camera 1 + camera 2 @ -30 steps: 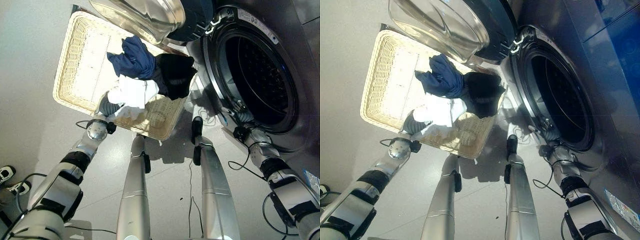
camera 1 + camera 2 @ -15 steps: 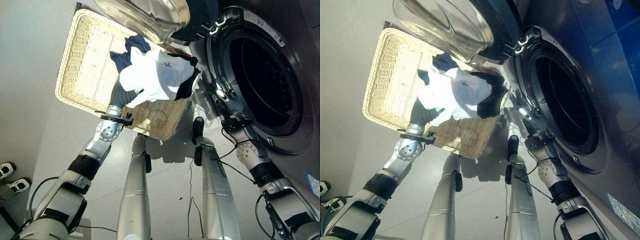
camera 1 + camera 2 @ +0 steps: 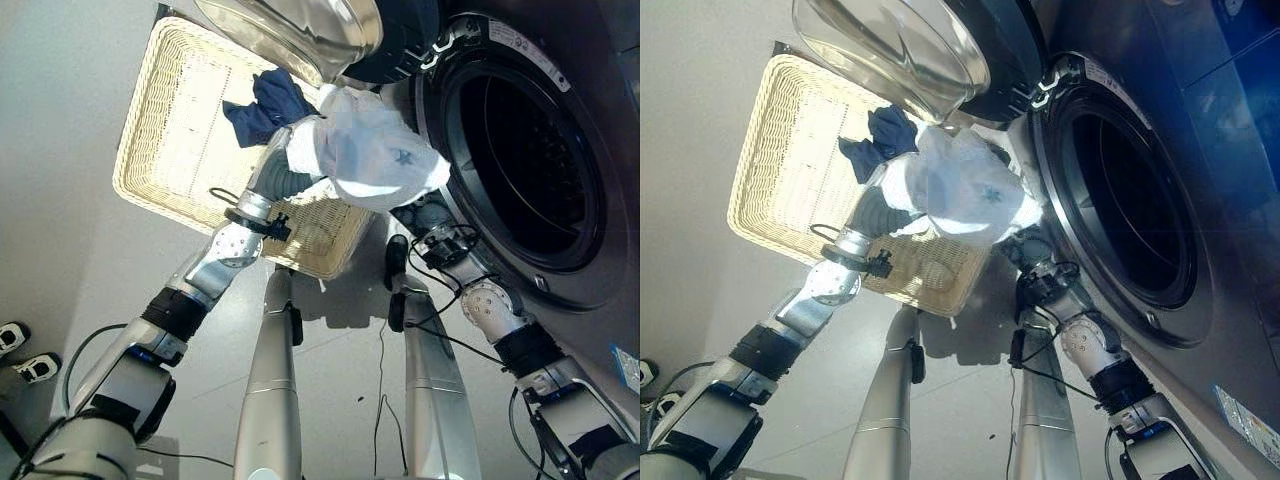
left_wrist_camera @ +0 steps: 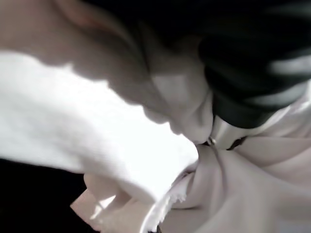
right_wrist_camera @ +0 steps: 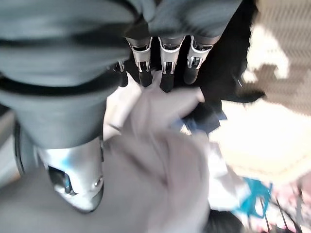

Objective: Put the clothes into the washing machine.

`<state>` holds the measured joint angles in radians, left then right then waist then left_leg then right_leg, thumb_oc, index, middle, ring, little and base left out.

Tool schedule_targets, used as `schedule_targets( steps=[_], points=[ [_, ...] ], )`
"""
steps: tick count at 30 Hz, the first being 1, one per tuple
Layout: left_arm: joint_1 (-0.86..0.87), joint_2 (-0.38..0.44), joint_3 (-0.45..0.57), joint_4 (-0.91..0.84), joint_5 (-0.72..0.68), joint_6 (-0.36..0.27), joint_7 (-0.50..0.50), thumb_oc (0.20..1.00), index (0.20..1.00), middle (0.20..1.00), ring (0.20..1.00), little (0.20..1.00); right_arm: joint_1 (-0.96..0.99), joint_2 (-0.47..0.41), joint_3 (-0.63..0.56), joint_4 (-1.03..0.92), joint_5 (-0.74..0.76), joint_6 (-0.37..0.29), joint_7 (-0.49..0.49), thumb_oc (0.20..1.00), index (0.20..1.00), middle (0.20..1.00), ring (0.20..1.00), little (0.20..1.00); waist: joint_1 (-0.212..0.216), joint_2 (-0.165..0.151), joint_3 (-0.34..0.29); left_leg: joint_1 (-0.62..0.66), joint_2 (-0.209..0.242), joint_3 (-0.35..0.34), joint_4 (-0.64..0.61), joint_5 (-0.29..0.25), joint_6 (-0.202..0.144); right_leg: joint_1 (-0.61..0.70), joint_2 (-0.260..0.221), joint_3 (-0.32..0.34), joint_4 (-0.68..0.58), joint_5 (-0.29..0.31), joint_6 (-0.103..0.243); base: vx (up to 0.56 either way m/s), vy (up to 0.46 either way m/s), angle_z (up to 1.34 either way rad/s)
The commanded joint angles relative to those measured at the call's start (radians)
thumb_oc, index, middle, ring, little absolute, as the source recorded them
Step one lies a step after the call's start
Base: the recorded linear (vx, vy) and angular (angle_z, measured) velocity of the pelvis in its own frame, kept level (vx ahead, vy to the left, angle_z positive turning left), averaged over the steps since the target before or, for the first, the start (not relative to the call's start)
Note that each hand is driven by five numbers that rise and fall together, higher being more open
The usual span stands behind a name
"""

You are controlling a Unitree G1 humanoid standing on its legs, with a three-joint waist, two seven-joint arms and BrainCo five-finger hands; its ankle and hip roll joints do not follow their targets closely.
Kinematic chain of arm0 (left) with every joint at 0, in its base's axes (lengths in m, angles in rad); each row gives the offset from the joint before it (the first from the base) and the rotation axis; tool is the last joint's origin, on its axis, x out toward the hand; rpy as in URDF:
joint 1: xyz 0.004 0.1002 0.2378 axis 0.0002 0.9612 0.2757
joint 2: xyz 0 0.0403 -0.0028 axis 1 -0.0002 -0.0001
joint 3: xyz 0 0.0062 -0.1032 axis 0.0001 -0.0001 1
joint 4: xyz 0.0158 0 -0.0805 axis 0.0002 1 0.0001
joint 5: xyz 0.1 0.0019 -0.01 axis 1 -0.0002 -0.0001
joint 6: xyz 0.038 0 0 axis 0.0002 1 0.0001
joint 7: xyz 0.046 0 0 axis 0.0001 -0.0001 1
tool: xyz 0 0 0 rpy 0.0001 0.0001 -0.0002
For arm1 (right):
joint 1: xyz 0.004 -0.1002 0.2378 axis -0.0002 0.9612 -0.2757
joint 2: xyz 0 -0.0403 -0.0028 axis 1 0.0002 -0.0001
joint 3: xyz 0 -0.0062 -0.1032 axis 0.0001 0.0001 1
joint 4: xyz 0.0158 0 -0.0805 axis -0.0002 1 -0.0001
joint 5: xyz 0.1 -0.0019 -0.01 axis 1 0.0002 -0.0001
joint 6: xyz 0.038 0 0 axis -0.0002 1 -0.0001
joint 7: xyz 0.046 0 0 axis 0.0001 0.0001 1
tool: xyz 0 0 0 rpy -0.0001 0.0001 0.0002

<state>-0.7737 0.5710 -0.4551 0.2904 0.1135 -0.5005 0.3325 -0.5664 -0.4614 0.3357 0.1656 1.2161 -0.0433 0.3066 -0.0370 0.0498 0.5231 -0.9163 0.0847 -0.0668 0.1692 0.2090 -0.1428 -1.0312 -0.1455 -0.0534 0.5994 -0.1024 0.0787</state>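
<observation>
White garment [image 3: 375, 155] bunched in my left hand [image 3: 305, 150] beside the washer's drum opening [image 3: 520, 150]; basket [image 3: 170, 130] behind holds blue cloth [image 3: 265, 100]; right hand [image 5: 163, 63] fingers straight beneath

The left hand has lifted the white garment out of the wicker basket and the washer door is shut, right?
Not quite: the washing machine's round glass door is swung open, as the left eye view shows, leaving the dark drum exposed. The left hand does hold the white garment up above the wicker basket.
</observation>
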Motion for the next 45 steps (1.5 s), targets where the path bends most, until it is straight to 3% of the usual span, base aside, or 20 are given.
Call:
schedule_targets(
  steps=[1, 6, 15, 22, 23, 25, 34, 45],
  points=[
    [-0.088, 0.028, -0.004, -0.096, 0.074, -0.042, 0.069, 0.2, 0.2, 0.2, 0.2, 0.2, -0.014, 0.042, 0.002, -0.12, 0.065, 0.026, 0.066, 1.0, 1.0, 1.0, 1.0, 1.0, 0.027, -0.08, -0.003, 0.022, -0.095, 0.033, 0.106, -0.122, 0.064, 0.094, 0.052, -0.059, -0.267, 0.199, 0.05, 0.0, 0.0, 0.0],
    [-0.111, 0.031, -0.018, -0.078, 0.158, -0.012, 0.138, 0.2, 0.2, 0.2, 0.2, 0.2, -0.028, 0.055, 0.034, -0.151, 0.083, 0.053, 0.09, 1.0, 1.0, 1.0, 1.0, 1.0, 0.027, -0.079, -0.003, 0.021, -0.097, 0.035, 0.106, -0.12, 0.061, 0.094, 0.049, -0.063, -0.27, 0.201, 0.05, 0.0, 0.0, 0.0],
    [-0.124, 0.041, -0.037, -0.065, 0.201, 0.024, 0.144, 0.2, 0.2, 0.2, 0.2, 0.2, -0.031, 0.059, 0.048, -0.194, 0.092, 0.059, 0.131, 1.0, 1.0, 1.0, 1.0, 1.0, 0.027, -0.077, -0.003, 0.014, -0.099, 0.037, 0.109, -0.118, 0.059, 0.088, 0.045, -0.071, -0.271, 0.205, 0.053, 0.0, 0.0, 0.0],
    [-0.135, 0.037, -0.061, -0.062, 0.147, 0.005, 0.043, 0.2, 0.2, 0.2, 0.2, 0.2, -0.045, 0.058, 0.054, -0.213, 0.097, 0.019, 0.137, 1.0, 1.0, 1.0, 1.0, 1.0, 0.025, -0.075, -0.003, 0.015, -0.101, 0.041, 0.109, -0.117, 0.058, 0.087, 0.044, -0.075, -0.276, 0.211, 0.056, 0.0, 0.0, 0.0],
    [-0.135, 0.036, -0.064, -0.063, 0.135, 0.002, 0.028, 0.2, 0.2, 0.2, 0.2, 0.2, -0.047, 0.059, 0.054, -0.213, 0.096, 0.014, 0.132, 0.928, 0.928, 0.928, 0.928, 0.928, 0.025, -0.075, -0.003, 0.016, -0.101, 0.042, 0.108, -0.116, 0.058, 0.088, 0.044, -0.076, -0.276, 0.212, 0.056, 0.0, 0.0, 0.0],
    [-0.138, 0.032, -0.072, -0.064, 0.116, -0.006, -0.006, 0.2, 0.2, 0.2, 0.2, 0.2, -0.052, 0.061, 0.053, -0.211, 0.109, 0.012, 0.135, 0.2, 0.2, 0.2, 0.2, 0.2, 0.024, -0.074, -0.003, 0.016, -0.101, 0.044, 0.107, -0.116, 0.058, 0.089, 0.043, -0.077, -0.279, 0.213, 0.057, 0.0, 0.0, 0.0],
    [-0.148, 0.014, -0.11, -0.077, 0.067, -0.013, -0.106, 0.2, 0.2, 0.2, 0.2, 0.2, -0.056, 0.069, 0.059, -0.221, 0.104, -0.007, 0.138, 0.2, 0.2, 0.2, 0.2, 0.2, 0.02, -0.072, -0.003, 0.013, -0.103, 0.047, 0.109, -0.114, 0.061, 0.083, 0.044, -0.073, -0.279, 0.22, 0.06, 0.0, 0.0, 0.0],
    [-0.143, 0.007, -0.114, -0.076, 0.077, -0.01, -0.107, 0.2, 0.2, 0.2, 0.2, 0.2, -0.058, 0.068, 0.05, -0.218, 0.117, -0.039, 0.149, 0.2, 0.2, 0.2, 0.2, 0.2, 0.02, -0.072, -0.003, 0.008, -0.106, 0.049, 0.111, -0.113, 0.061, 0.075, 0.042, -0.075, -0.278, 0.225, 0.061, 0.0, 0.0, 0.0]
  ],
)
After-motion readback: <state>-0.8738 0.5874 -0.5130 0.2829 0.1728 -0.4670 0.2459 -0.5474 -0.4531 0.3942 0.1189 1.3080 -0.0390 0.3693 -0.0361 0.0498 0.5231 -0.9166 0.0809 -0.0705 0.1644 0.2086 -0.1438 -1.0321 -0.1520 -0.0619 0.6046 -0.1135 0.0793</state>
